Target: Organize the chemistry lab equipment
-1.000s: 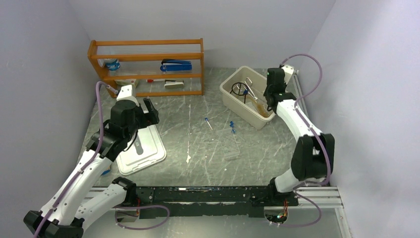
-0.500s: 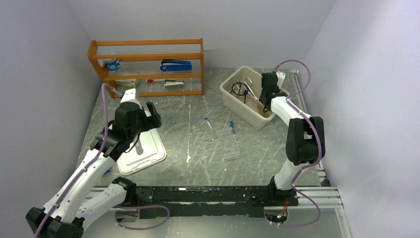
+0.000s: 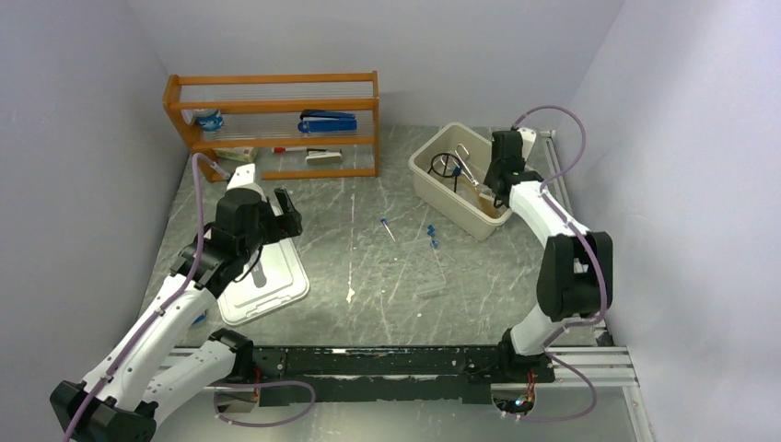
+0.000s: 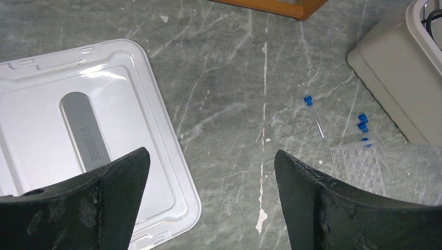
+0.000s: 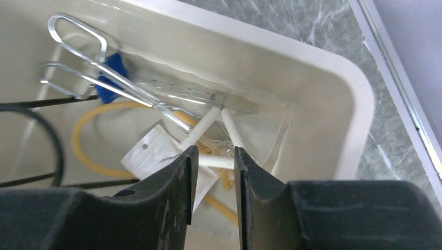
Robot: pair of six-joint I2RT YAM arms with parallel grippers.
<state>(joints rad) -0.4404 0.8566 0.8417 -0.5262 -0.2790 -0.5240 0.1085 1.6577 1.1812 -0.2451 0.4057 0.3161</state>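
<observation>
My right gripper (image 5: 213, 156) hangs well above the things in the beige bin (image 5: 359, 104), jaws open a narrow gap with nothing between them. Below it lie the white pipe triangle (image 5: 208, 122), a white paper packet (image 5: 151, 151), amber tubing (image 5: 83, 140), metal tongs (image 5: 104, 78), a blue-capped tube (image 5: 172, 94) and the black tripod ring (image 5: 52, 140). My left gripper (image 4: 211, 177) is wide open and empty above the table, beside the white lid (image 4: 52, 130). A blue-capped tube (image 4: 314, 115), more blue caps (image 4: 362, 122) and the clear rack (image 4: 359, 166) lie on the table ahead of it.
The orange shelf (image 3: 276, 124) with a blue stapler stands at the back left. In the overhead view, the bin (image 3: 425, 177) sits at the back right, close to the right wall rail. The lid (image 3: 267, 281) lies flat at the left.
The right gripper's jaws have parted over the bin and its wrist has shifted slightly. The left arm has edged a little toward the table's middle, still open.
</observation>
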